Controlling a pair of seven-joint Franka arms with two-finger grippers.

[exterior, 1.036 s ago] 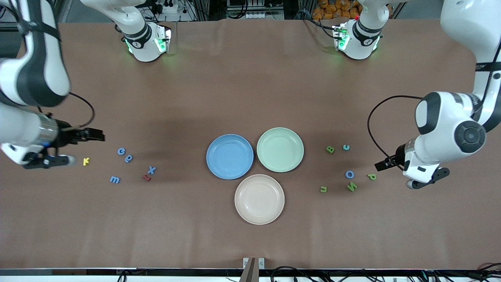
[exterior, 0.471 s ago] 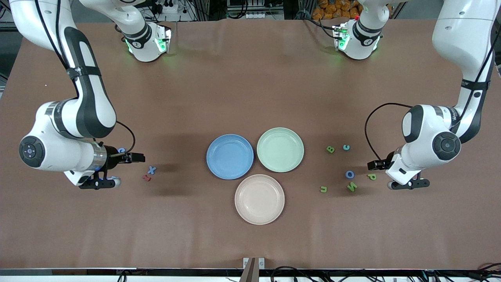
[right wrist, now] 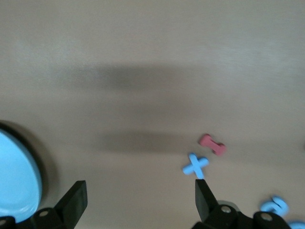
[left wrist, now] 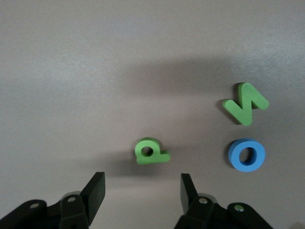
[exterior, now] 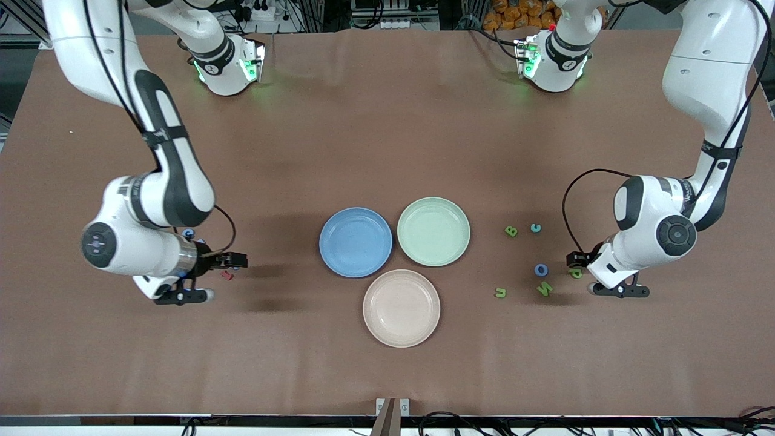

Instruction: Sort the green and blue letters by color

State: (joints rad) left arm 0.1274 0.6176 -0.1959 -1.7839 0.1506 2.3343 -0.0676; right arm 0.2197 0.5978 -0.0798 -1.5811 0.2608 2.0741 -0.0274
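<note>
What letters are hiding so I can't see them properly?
- Front view: the green P is partly covered by the left gripper; the left wrist view shows it whole.
- Front view: the blue X is hidden under the right gripper; only the right wrist view shows it.
- Front view: the right arm covers most of a blue letter.
- Right wrist view: blue letters are blurred and cut off at the edge.
</note>
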